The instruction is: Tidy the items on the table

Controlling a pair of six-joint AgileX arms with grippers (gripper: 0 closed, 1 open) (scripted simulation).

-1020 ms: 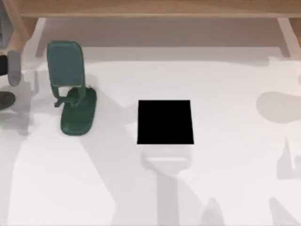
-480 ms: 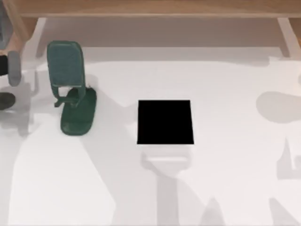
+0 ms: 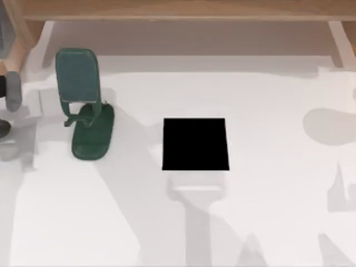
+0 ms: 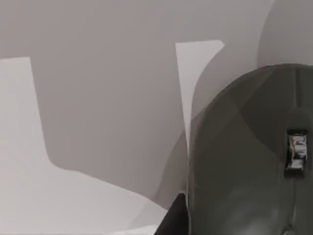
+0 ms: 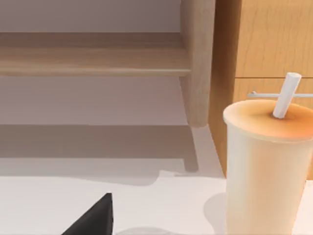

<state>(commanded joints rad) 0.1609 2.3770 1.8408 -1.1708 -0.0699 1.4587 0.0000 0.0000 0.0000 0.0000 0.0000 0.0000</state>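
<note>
1. One grey mouse (image 4: 254, 156) sits close under the left wrist, seemingly carried at the table's (image 3: 267, 222) left edge; I cannot tell the left gripper's grasp. A loose hold would drop it.
2. Mid-table, the black pad (image 3: 195, 143) has open room around it.
3. Farther left, the green stand (image 3: 83, 105) crowds that arm's path; the shelf (image 3: 178, 11) bounds the back.

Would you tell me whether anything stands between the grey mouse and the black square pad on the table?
Yes: the green phone stand stands on the table between the mouse, at the left edge, and the pad; a straight path would likely meet it.
</note>
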